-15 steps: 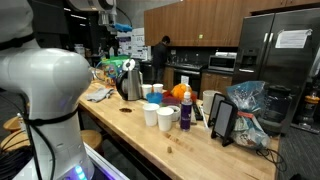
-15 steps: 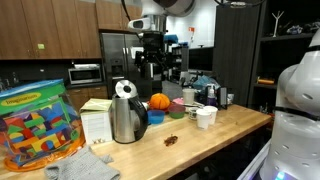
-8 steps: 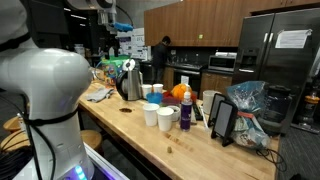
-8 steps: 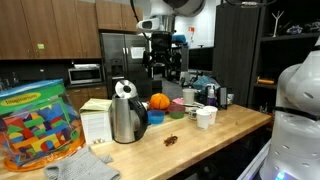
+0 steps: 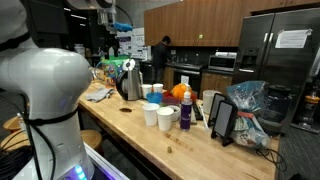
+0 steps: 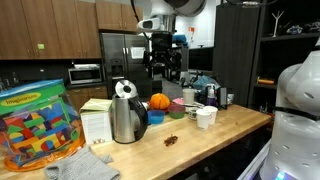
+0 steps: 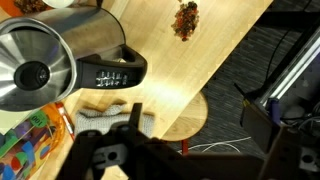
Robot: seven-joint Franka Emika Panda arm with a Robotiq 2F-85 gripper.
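- The steel kettle [image 6: 127, 114] stands upright on the wooden desk [image 6: 228, 124], and nothing touches it.
- The claw [image 6: 163, 76] hangs high above the desk, at the kettle's 1 o'clock in an exterior view. Its fingers are spread and hold nothing.
- In the wrist view, a grey cloth [image 7: 112, 116] lies near the kettle at its 5 o'clock, and a brown scrap [image 7: 186, 18] lies at its 2 o'clock.
- White cups [image 6: 205, 116] stand well apart, at 3 o'clock.
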